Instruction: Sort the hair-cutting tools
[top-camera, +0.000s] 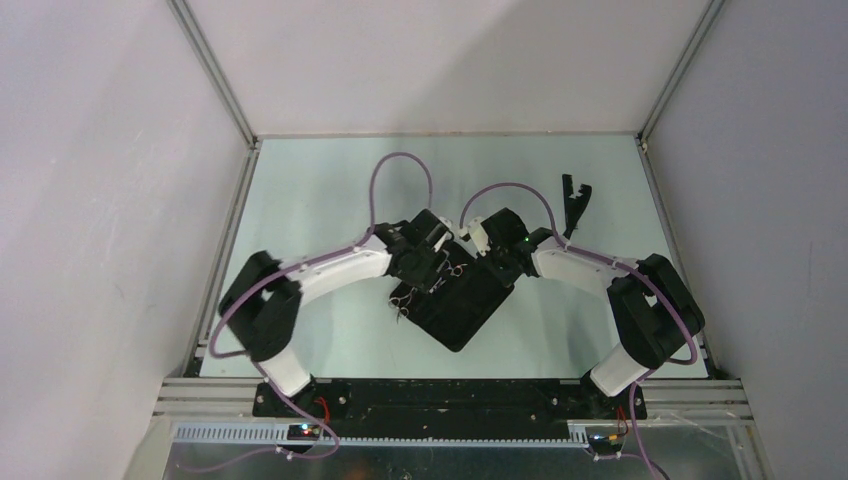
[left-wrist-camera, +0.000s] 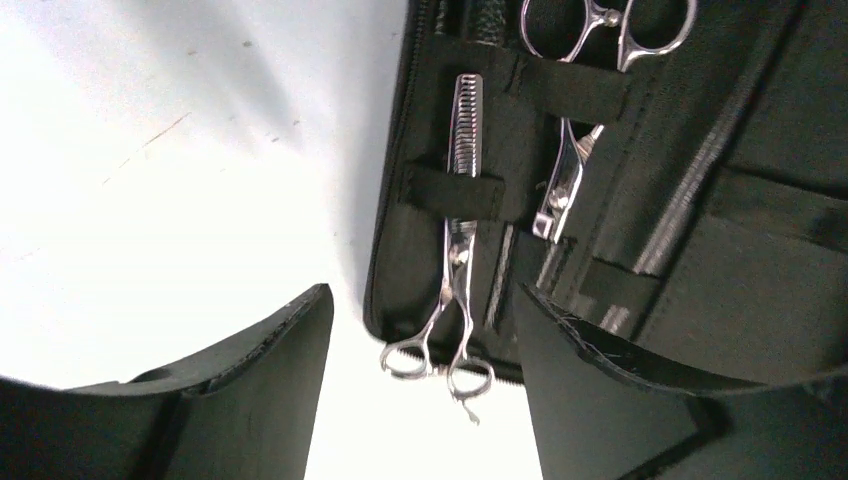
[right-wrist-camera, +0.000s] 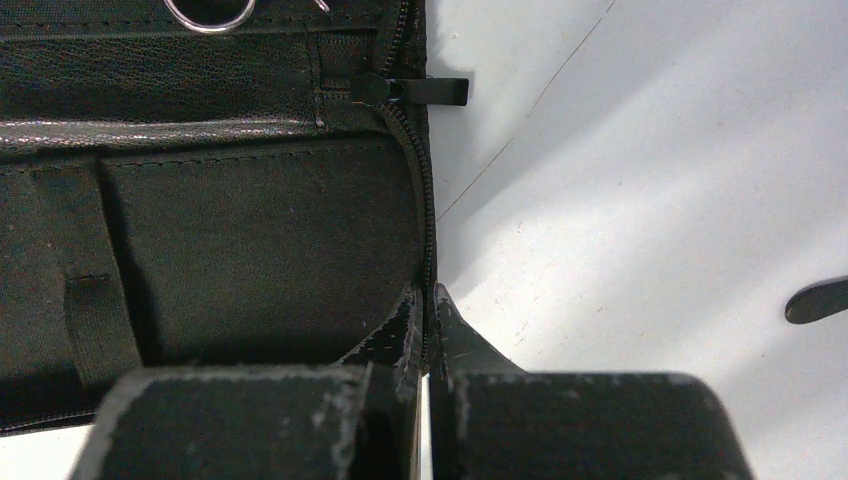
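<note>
The black zip case (top-camera: 462, 308) lies open in the middle of the table. In the left wrist view, toothed silver scissors (left-wrist-camera: 462, 230) sit under a strap inside the case (left-wrist-camera: 760, 300), their rings past its edge. A second pair of silver scissors (left-wrist-camera: 575, 110) lies tucked beside them. My left gripper (left-wrist-camera: 420, 300) is open and empty just above the toothed pair's rings. My right gripper (right-wrist-camera: 426, 305) is shut on the case's zip edge (right-wrist-camera: 428, 230). The black comb-like tool (top-camera: 574, 205) lies on the table at the back right, and its tip shows in the right wrist view (right-wrist-camera: 815, 300).
The zip pull (right-wrist-camera: 430, 92) sticks out from the case's side edge. Metal frame rails (top-camera: 215, 70) and grey walls bound the table on three sides. Purple cables (top-camera: 400, 165) loop above both wrists. One scissor ring (right-wrist-camera: 210, 15) shows at the top of the right wrist view.
</note>
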